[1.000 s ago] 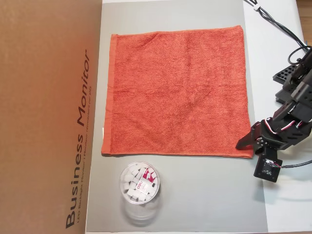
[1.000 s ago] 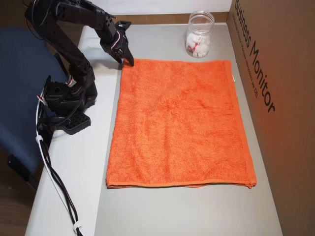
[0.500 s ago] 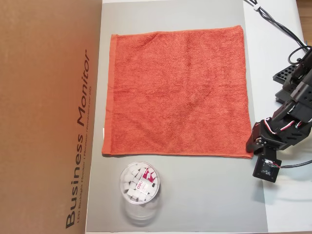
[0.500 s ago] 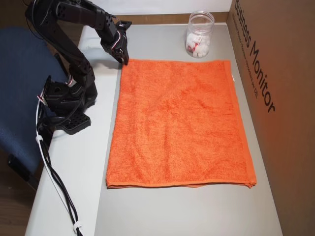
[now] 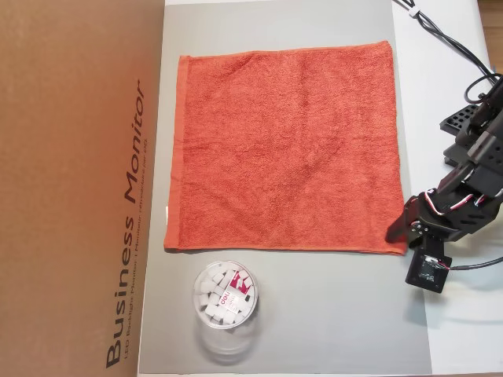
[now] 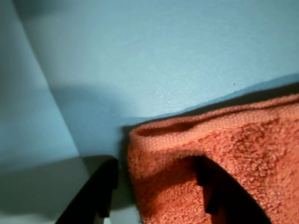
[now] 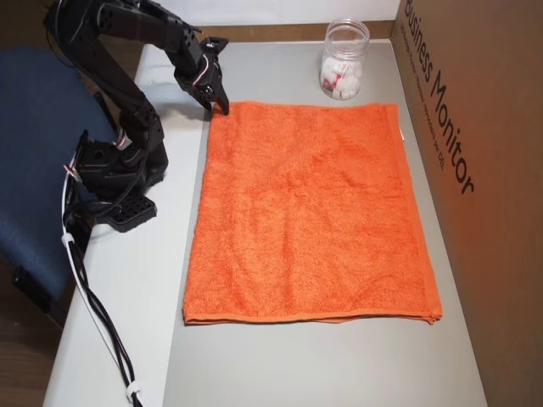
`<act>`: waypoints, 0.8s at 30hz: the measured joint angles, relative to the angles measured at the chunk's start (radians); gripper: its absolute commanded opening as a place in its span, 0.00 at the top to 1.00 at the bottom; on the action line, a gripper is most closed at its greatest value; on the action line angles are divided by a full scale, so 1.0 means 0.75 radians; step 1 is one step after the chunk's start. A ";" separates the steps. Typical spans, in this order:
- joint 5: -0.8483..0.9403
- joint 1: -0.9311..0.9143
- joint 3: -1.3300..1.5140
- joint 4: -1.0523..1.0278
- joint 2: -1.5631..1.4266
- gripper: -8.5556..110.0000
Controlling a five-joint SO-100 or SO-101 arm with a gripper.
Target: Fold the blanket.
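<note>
The blanket (image 5: 283,149) is an orange-red terry towel lying flat and folded in half on the grey mat (image 5: 330,314) in both overhead views, also shown as the blanket (image 7: 305,212). My gripper (image 5: 399,232) is down at the blanket's corner nearest the arm, seen at the top left corner in an overhead view (image 7: 221,107). In the wrist view the hemmed corner of the blanket (image 6: 243,154) lies between the two dark fingers of the gripper (image 6: 156,186). The jaws are spread apart, one on each side of the corner. The corner rests on the mat.
A brown cardboard box (image 5: 78,188) printed "Business Monitor" borders the blanket's far side. A clear plastic tub (image 5: 225,297) with white pieces stands on the mat beside the blanket. The arm's base (image 7: 114,170) and cables (image 7: 102,322) sit on the white table; a blue chair (image 7: 34,153) is behind.
The gripper has stayed at the corner. The blanket has not moved.
</note>
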State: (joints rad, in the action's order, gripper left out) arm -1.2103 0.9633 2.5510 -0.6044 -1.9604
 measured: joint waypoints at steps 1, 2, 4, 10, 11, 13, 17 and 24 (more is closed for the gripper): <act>0.000 -0.010 -0.006 0.006 0.012 0.78; 0.000 -0.020 -0.014 0.010 0.022 0.79; 0.000 -0.039 -0.027 0.014 0.049 0.81; 0.000 -0.086 -0.041 0.045 0.074 0.86; 0.000 -0.096 -0.041 0.051 0.074 0.87; 0.000 -0.106 -0.043 0.055 0.076 0.90; -0.002 -0.106 -0.041 0.055 0.078 0.93; -0.002 -0.106 -0.045 0.055 0.082 0.93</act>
State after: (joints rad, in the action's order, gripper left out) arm -1.2118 0.8836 2.5173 -0.5630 -1.8991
